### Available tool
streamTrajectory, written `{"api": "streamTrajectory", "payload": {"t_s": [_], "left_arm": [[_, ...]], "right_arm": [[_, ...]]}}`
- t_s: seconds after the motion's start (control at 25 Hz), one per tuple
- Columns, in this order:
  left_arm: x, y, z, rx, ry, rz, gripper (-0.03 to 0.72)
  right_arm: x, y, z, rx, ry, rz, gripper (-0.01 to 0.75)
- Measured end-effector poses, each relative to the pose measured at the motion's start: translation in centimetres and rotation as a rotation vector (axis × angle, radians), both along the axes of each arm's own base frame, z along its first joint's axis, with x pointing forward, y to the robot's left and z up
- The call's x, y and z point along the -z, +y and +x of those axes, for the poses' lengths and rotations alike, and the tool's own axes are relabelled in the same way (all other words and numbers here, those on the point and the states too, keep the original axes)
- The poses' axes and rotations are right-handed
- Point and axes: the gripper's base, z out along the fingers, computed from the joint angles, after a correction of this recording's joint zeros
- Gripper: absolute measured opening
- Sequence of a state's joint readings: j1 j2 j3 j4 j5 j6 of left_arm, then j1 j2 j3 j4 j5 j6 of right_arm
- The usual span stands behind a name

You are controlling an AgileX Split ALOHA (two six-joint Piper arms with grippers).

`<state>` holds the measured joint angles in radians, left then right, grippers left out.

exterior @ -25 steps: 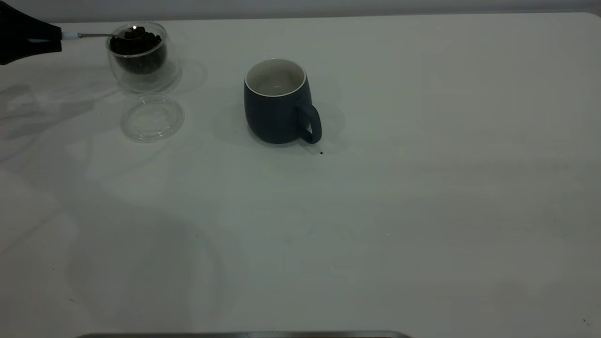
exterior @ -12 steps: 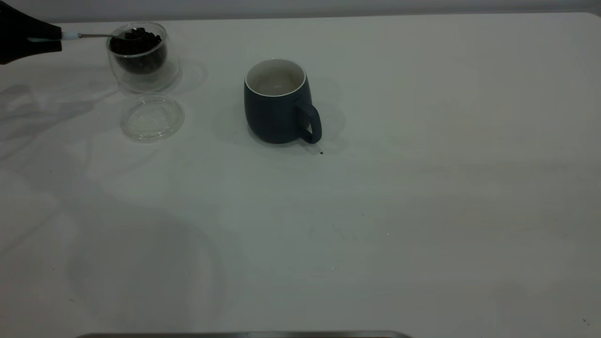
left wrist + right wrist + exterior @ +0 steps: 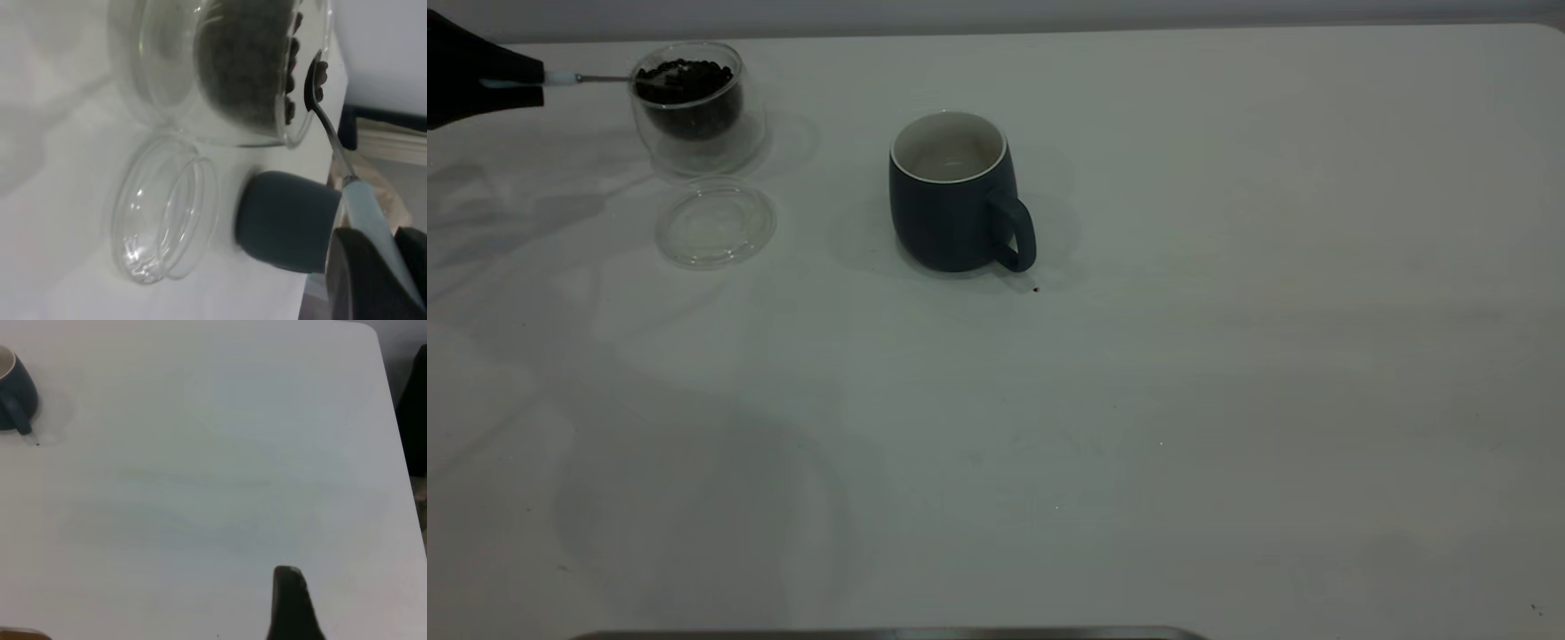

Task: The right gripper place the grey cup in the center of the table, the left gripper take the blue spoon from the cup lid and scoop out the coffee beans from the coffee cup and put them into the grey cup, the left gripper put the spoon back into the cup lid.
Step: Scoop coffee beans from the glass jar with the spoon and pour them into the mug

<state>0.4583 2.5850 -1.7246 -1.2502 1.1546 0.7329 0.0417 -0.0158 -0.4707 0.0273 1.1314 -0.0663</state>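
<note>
At the far left of the table (image 3: 1227,356), my left gripper (image 3: 527,80) is shut on the pale handle of the blue spoon (image 3: 562,78). The spoon's metal bowl (image 3: 315,83) lies among the coffee beans (image 3: 687,82) at the rim of the clear coffee cup (image 3: 698,111). The cup lid (image 3: 716,222) lies flat in front of that cup with nothing on it. The grey cup (image 3: 951,196) stands upright near the middle, handle toward the front right, its white inside bare. My right gripper (image 3: 292,603) hangs over bare table, well to the right of the grey cup (image 3: 13,387).
One stray bean (image 3: 1035,289) lies on the table just beside the grey cup's handle. A dark edge (image 3: 889,634) runs along the front of the exterior view. The table's rounded corner (image 3: 370,330) is at the far right.
The left gripper has shifted a little, and the spoon's bowl is still at the beans. The grey cup and lid have stayed put.
</note>
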Motion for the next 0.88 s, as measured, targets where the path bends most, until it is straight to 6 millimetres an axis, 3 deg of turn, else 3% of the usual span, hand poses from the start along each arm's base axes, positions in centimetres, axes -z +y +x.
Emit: {"api": "streamTrajectory", "payload": {"t_s": [0.48,0.88], "left_arm": [[0.0,-1.3,0.3,0.037,-0.005,0.007,0.13],[-0.4,-1.3,0.7,-0.008,-0.029,-0.035,0.13]], "right_arm": [[0.0,0.0,0.0,0.0,0.0,0.0,0.457],[0.0,0.0,0.0,0.0,0.0,0.0,0.457]]}}
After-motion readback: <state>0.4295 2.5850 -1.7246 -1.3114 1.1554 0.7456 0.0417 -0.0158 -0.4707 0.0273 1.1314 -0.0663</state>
